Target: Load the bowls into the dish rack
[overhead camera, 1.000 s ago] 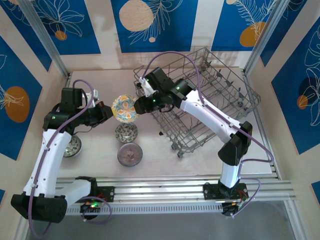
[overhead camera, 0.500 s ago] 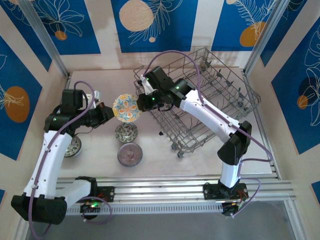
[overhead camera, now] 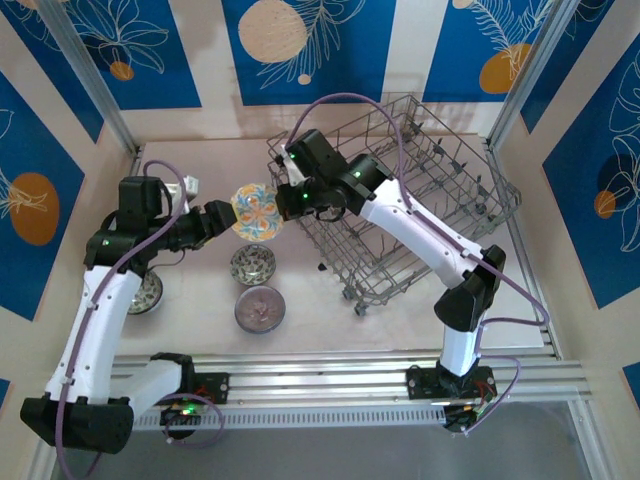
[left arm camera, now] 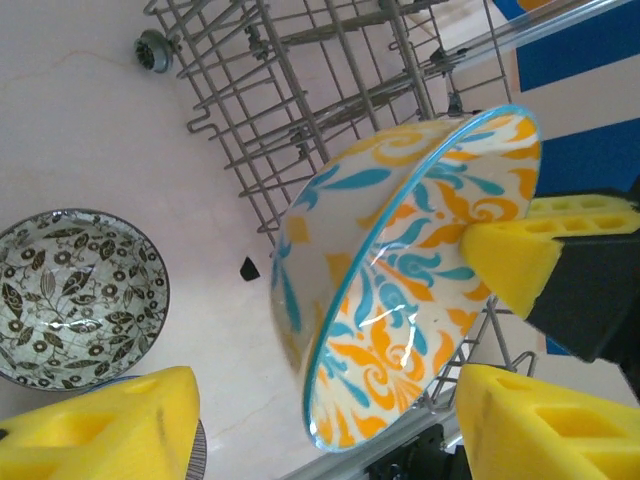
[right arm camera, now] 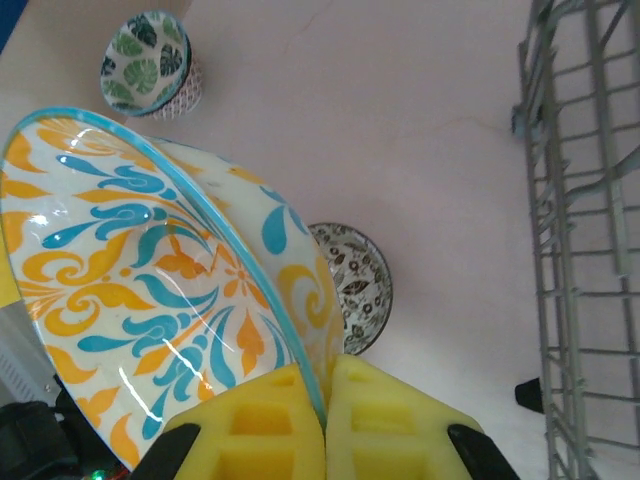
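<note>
Nine o'clock of your grey wire dish rack (overhead camera: 470, 170): orange-and-blue ceramic bowl (overhead camera: 255, 212), rim pinched by right claw (right arm camera: 325, 375), inside showing, likely for racking; left claw (overhead camera: 222, 218) spread wide.

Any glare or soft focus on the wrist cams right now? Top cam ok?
Right wrist: white glare streaks inside the orange-blue bowl, right gripper pads slightly soft. Left wrist: similar streaks on the glaze, left gripper pads soft. Top external: even light, sharp.

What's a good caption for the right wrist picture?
Right gripper pinches the orange bowl by its rim, above the table.
</note>
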`<state>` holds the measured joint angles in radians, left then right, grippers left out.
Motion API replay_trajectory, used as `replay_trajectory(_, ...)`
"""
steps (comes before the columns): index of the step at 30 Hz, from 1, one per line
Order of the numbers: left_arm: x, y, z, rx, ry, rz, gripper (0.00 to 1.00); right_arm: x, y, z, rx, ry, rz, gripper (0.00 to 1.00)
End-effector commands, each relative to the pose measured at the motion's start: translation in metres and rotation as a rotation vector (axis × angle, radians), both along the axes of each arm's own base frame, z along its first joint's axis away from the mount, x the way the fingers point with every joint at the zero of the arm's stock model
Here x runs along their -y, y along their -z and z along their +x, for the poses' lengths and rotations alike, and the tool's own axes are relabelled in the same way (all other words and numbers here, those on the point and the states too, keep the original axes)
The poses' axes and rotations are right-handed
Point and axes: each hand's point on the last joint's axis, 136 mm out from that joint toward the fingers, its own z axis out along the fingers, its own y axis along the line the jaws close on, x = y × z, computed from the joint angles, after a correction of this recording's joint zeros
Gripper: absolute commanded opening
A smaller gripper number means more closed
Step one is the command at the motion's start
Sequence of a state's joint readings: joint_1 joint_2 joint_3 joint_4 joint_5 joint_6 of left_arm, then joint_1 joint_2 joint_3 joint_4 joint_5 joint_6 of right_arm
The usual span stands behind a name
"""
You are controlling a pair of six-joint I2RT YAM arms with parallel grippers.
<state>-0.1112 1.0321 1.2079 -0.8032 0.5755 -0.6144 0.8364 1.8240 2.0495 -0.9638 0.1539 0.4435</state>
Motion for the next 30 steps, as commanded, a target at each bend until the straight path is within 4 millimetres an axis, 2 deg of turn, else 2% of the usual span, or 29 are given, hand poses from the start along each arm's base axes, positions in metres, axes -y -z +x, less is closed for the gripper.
replay_trajectory(1,-0.008,-0.021,0.005,0.070,-0.031,0.023,0.78,0.006,-0.042,0.016,0.120,0.036,0.038,0.00)
replay_trajectory(5,-0.018,-0.027,0.011,0.095,-0.074,0.066,0.88,0.021,-0.072,0.030,0.221,0.083,0.022,0.00)
replay_trajectory(7,-0.023,-0.024,0.014,0.088,-0.091,0.093,0.90,0.038,-0.087,0.041,0.280,0.130,0.001,0.00)
replay_trajectory(9,-0.025,-0.018,0.017,0.073,-0.093,0.109,0.90,0.063,-0.098,0.054,0.337,0.187,-0.037,0.00)
replay_trajectory(13,-0.025,0.012,0.023,-0.002,-0.087,0.114,0.91,0.142,-0.108,0.082,0.423,0.379,-0.169,0.00)
replay_trajectory(18,-0.023,0.044,0.025,-0.061,-0.086,0.103,0.91,0.251,-0.100,0.099,0.489,0.600,-0.314,0.00)
replay_trajectory(20,-0.020,0.056,0.027,-0.083,-0.077,0.085,0.91,0.296,-0.092,0.103,0.511,0.682,-0.359,0.00)
replay_trajectory(22,-0.018,0.067,0.029,-0.111,-0.069,0.075,0.91,0.332,-0.081,0.106,0.526,0.737,-0.410,0.00)
replay_trajectory(25,-0.019,0.081,0.034,-0.137,-0.066,0.091,0.91,0.373,-0.069,0.111,0.563,0.797,-0.492,0.00)
replay_trajectory(30,-0.015,0.091,0.049,-0.145,-0.024,0.104,0.91,0.420,-0.048,0.124,0.551,0.878,-0.558,0.00)
